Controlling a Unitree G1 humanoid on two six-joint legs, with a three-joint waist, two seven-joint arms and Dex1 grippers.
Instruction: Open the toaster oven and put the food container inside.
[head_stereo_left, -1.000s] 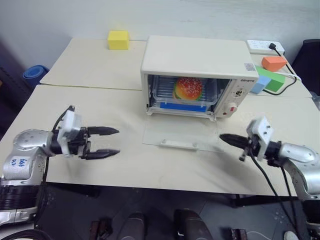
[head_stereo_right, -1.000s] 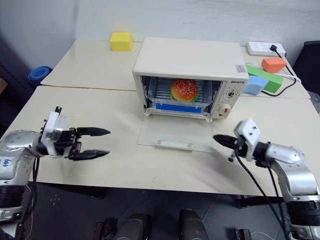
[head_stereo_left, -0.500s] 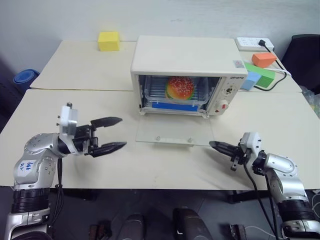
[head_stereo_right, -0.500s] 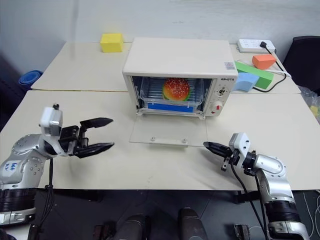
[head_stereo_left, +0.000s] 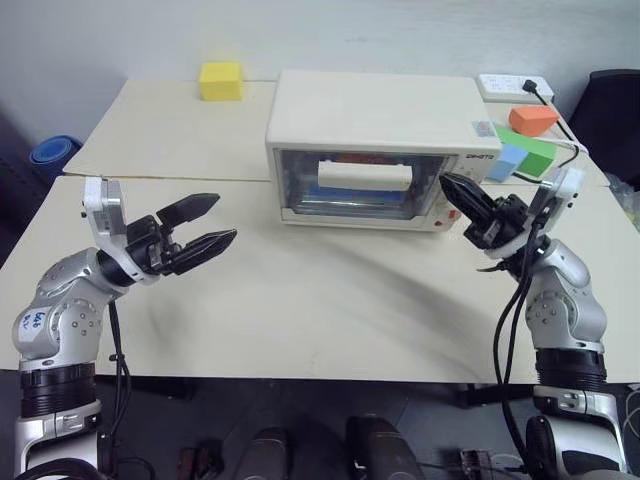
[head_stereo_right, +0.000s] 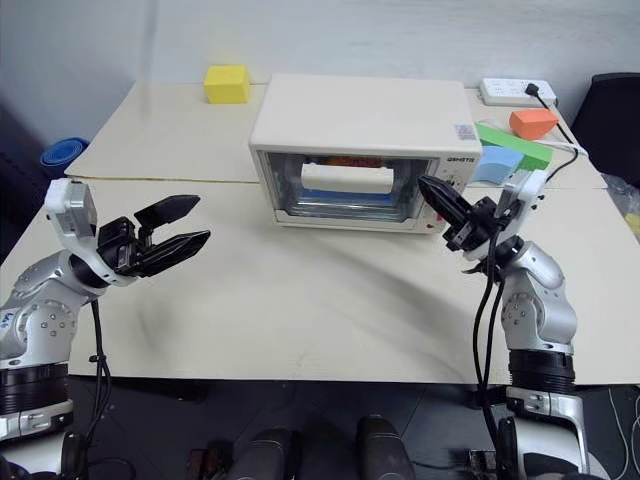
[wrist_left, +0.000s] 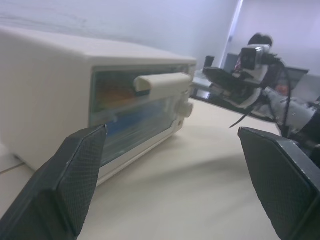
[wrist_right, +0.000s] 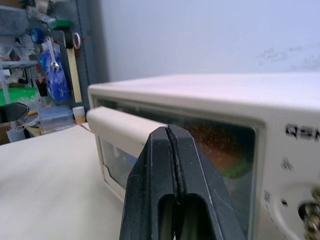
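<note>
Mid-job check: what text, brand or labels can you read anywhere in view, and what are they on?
"QS…": brand print on the toaster oven front panel; the rest is unclear and cut off.
Small top sticker on the oven: too small to read.
Handwritten arm sticker: too blurred to read.

Silver metal arms, black jaws, white wrist blocks, black cables
</note>
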